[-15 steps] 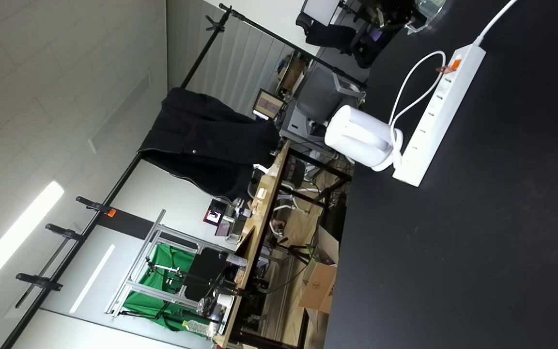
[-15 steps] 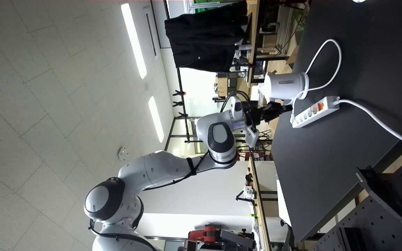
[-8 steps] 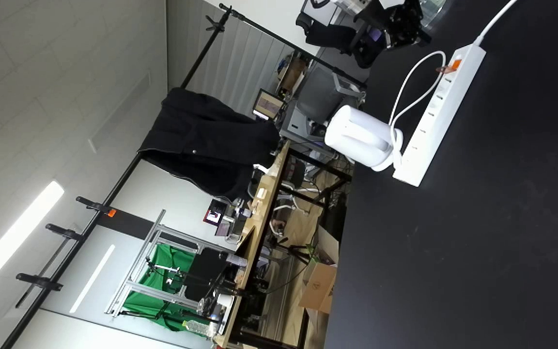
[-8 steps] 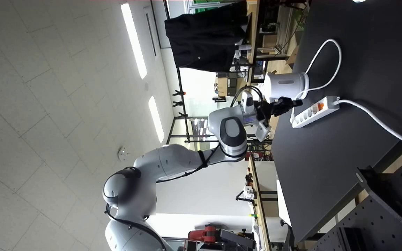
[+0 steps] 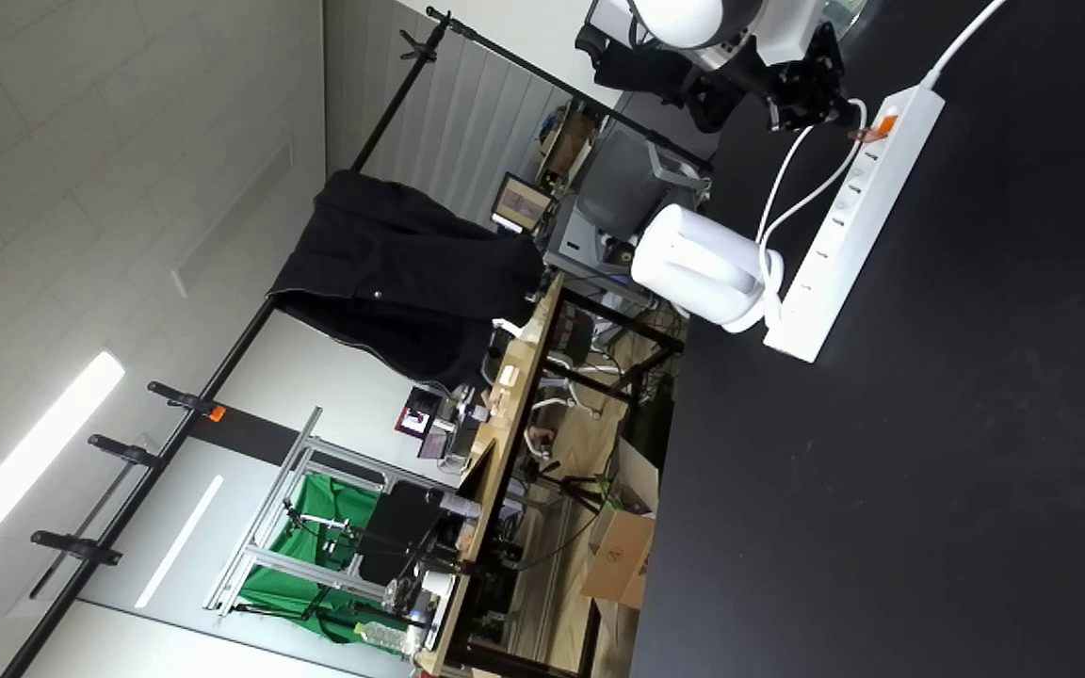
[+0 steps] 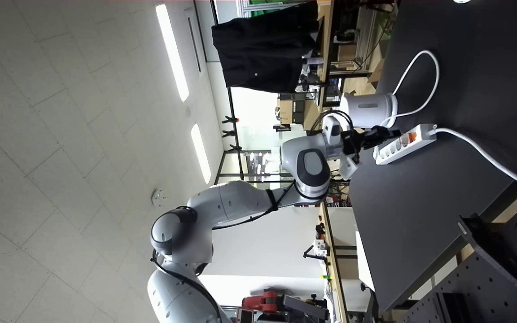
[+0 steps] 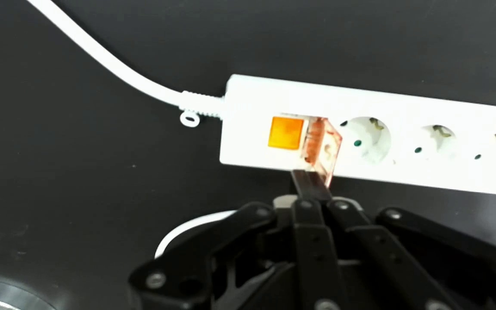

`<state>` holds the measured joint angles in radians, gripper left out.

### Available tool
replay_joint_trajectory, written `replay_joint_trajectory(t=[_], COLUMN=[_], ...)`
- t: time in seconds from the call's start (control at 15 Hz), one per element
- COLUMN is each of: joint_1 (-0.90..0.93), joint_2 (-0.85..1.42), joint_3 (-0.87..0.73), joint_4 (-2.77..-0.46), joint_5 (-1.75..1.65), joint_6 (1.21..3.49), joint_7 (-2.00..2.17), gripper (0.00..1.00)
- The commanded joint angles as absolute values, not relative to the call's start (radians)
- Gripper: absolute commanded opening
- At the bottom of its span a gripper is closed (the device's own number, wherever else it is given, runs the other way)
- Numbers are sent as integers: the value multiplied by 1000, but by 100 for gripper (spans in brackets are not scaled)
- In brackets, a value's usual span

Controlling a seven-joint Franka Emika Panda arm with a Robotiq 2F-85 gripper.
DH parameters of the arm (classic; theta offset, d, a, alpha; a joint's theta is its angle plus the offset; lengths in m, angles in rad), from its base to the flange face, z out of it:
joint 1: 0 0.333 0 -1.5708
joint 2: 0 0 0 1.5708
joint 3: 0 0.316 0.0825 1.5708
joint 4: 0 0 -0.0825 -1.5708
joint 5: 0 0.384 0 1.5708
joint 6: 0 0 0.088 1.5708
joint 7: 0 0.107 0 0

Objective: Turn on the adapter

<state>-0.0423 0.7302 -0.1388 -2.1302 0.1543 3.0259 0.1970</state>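
The adapter is a long white power strip on the black table, seen in both exterior views [image 5: 849, 235] [image 6: 388, 156] and in the wrist view [image 7: 403, 170]. Its orange switch [image 7: 286, 132] sits at the cord end, and a clear reddish cover [image 7: 329, 148] stands raised beside it. The row of sockets runs right from there in the wrist view. My gripper [image 7: 311, 173] is shut and empty, fingertips together, overlapping the strip's near edge just below the cover. In both exterior views my gripper [image 5: 839, 111] [image 6: 396, 133] is above the table beside the switch end; whether it touches the cover cannot be told.
A white kettle [image 5: 703, 268] [image 6: 368, 110] stands close beside the strip's far end from the switch. Its looped white cord [image 6: 435, 78] lies on the table near the strip. The strip's thick cord [image 7: 114, 64] leads away. A clear glass dish [image 7: 7, 297] shows at the wrist view's corner.
The arm has moved toward the strip's switch end and lower, toward the table. The gripper now hides part of the looped cord in an exterior view. The strip and kettle have not moved.
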Motion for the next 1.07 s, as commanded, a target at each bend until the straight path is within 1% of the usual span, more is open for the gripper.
replay_joint_trajectory(t=[0.0, 1.0], joint_1=[-68, -118], joint_2=[758, 797], joint_3=[-112, -77], joint_4=[-2101, -2085], joint_5=[183, 211], joint_6=[3015, 3027], joint_7=[213, 204], gripper=[0, 0])
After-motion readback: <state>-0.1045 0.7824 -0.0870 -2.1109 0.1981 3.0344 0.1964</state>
